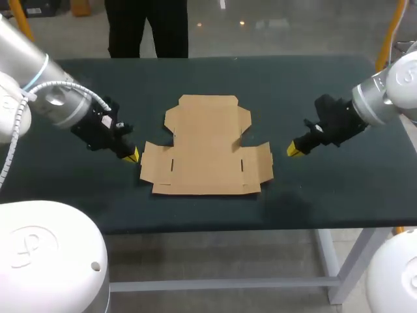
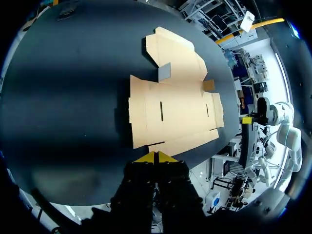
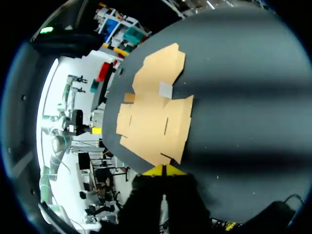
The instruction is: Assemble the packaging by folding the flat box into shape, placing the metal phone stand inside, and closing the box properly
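Observation:
The flat brown cardboard box [image 1: 205,147] lies unfolded in the middle of the dark table, flaps spread out. A small grey piece [image 2: 164,72] [image 3: 165,89] sits at a notch on the cardboard; I cannot tell whether it is the metal stand. My left gripper [image 1: 132,155] hovers just off the box's left flap, its yellow tips pressed together and empty. In the left wrist view the gripper [image 2: 155,156] points at the box [image 2: 175,112] close ahead. My right gripper [image 1: 294,149] is shut and empty a short way right of the box; the box [image 3: 151,117] lies just ahead of this gripper [image 3: 163,169].
The dark table [image 1: 306,85] stretches nearly bare around the cardboard, with wide free room behind it and on both sides. Its front edge runs a little below the box.

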Motion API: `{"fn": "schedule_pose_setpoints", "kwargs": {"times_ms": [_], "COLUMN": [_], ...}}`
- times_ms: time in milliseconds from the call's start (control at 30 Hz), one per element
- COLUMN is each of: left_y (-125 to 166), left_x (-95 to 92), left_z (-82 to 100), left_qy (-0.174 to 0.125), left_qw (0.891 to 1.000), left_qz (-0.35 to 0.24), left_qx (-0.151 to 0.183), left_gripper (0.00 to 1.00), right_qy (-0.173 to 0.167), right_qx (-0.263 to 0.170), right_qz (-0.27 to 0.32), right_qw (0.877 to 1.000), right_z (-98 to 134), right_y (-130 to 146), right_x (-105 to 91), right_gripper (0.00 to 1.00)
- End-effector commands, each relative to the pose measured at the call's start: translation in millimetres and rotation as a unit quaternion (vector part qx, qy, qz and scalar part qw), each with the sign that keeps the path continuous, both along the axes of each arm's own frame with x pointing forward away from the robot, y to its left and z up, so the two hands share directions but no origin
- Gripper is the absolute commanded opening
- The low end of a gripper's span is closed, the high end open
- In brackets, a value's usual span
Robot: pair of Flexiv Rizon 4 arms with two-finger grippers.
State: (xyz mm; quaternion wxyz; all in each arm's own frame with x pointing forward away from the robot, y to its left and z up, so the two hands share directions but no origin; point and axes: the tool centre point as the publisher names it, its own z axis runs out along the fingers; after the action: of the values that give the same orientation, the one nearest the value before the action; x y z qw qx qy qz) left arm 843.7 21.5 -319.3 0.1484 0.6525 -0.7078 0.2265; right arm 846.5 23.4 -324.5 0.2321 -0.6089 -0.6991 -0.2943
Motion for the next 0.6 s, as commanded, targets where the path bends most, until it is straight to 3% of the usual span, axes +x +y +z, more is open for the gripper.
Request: {"fn": "schedule_pose_setpoints", "kwargs": {"times_ms": [33, 333, 600], "left_y": [4, 3, 3], "left_x": [-11.7, -34.3, -42.4], "left_z": [-10.5, -23.4, -38.5], "left_qy": [-0.018, -0.015, -0.001], "left_qw": [1.000, 0.999, 0.999], "left_qz": [0.009, 0.010, 0.000], "left_qx": [-0.020, -0.031, -0.049], "left_gripper": [0.00, 0.00, 0.00], "right_qy": [-0.002, 0.013, 0.023], "right_qx": [0.003, 0.014, 0.020], "right_qz": [-0.005, -0.008, -0.019], "right_qw": [1.000, 1.000, 0.999], "right_z": [-9, -32, -49], "right_y": [3, 15, 21], "right_x": [-11.3, -38.1, -53.5], "right_gripper": [0.00, 0.00, 0.00]}}
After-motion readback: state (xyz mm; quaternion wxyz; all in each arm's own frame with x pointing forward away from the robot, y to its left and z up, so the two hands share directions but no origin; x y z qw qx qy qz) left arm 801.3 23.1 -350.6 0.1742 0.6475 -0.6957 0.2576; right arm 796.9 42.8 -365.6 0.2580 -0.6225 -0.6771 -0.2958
